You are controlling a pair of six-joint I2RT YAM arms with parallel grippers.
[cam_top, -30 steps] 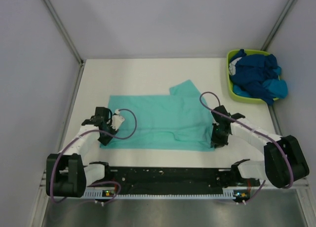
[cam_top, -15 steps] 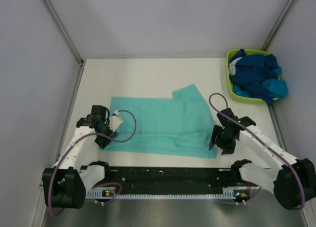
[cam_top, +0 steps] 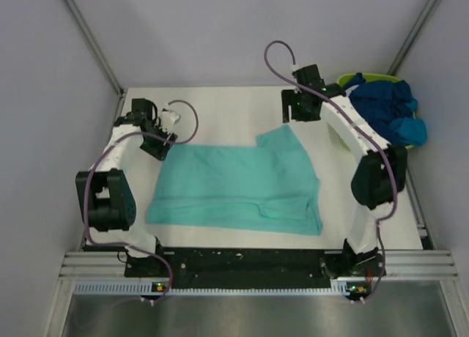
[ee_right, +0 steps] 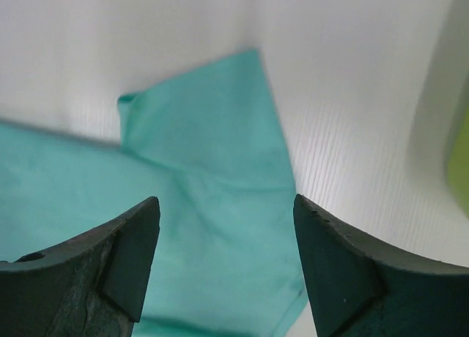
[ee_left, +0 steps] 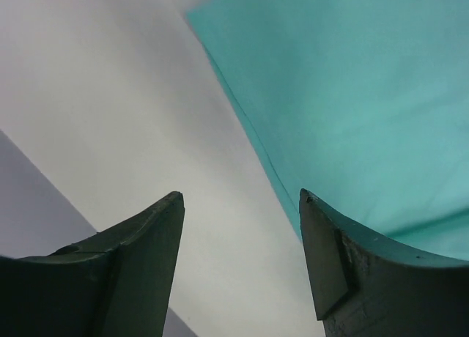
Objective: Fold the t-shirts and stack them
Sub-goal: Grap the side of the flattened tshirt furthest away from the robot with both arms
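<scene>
1. From the top external camera, the mint tee (cam_top: 234, 187) lay flat in the middle of the desk (cam_top: 220, 106), its long axis running from the left edge to the right edge. One sleeve (cam_top: 282, 143) poked toward the far edge. The left gripper (cam_top: 160, 145) hung at the tee's far-left corner and the right gripper (cam_top: 295, 113) hung just beyond that sleeve, so each arm was nearest its own end of the far hem. I judged a fold toward the near edge would start from those two points. The blue tees (cam_top: 381, 113) were heaped in the lime tub (cam_top: 374, 76) at the far-right corner, close beside the right arm but not in the fold's path.

2. In the left wrist view, the left gripper (ee_left: 240, 198) was spread apart and held nothing. The mint tee (ee_left: 352, 95) lay ahead and under its right finger, with bare desk under the other.

3. In the right wrist view, the right gripper (ee_right: 225, 201) was also parted and empty. The sleeve (ee_right: 212, 132) sat straight ahead between its fingers, and the tub's wall (ee_right: 458, 146) showed at the right.
</scene>
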